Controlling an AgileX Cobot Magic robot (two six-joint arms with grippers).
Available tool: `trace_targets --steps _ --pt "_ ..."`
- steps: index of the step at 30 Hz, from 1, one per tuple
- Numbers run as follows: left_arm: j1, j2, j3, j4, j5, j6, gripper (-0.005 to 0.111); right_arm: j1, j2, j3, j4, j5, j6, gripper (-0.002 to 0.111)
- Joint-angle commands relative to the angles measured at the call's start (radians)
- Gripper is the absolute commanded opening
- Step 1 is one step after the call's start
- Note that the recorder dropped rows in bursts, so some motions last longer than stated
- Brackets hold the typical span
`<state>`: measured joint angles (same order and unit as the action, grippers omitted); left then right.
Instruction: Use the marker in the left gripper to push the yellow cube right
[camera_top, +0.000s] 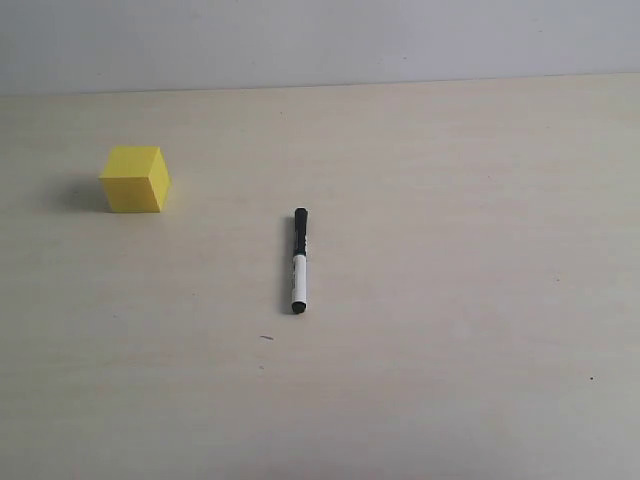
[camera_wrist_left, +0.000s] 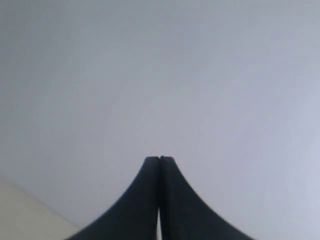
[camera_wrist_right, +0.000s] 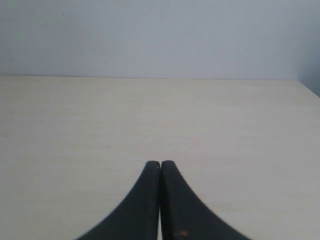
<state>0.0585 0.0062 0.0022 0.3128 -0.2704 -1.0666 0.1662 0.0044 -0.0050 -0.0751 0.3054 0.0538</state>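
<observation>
The yellow cube (camera_top: 135, 179) sits on the pale table at the far left. The marker (camera_top: 299, 260), white barrel with black cap and black end, lies flat near the table's middle, well to the cube's right, held by nothing. No arm shows in the exterior view. My left gripper (camera_wrist_left: 160, 158) is shut with nothing between its fingers and faces a plain grey wall, with a sliver of table in one corner. My right gripper (camera_wrist_right: 160, 162) is shut and empty above bare table. Neither wrist view shows the cube or the marker.
The pale wooden table (camera_top: 450, 300) meets a grey-white wall (camera_top: 320, 40) at the back. In the right wrist view a table edge (camera_wrist_right: 307, 87) shows at the far side. A small dark speck (camera_top: 266, 338) lies below the marker.
</observation>
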Motion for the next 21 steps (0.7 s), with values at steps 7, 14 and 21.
trace_targets --steps 7,14,21 --pt "-0.040 0.592 -0.542 0.423 0.532 -0.040 0.000 -0.005 -0.004 0.005 -0.001 -0.001 0.000 0.000" --pt "-0.238 1.138 -0.777 -0.027 0.993 0.571 0.000 -0.003 -0.004 0.005 -0.001 -0.002 0.000 0.000" --pt "-0.516 1.368 -0.996 -0.131 1.333 0.585 0.000 -0.003 -0.004 0.005 -0.001 -0.002 0.000 0.000"
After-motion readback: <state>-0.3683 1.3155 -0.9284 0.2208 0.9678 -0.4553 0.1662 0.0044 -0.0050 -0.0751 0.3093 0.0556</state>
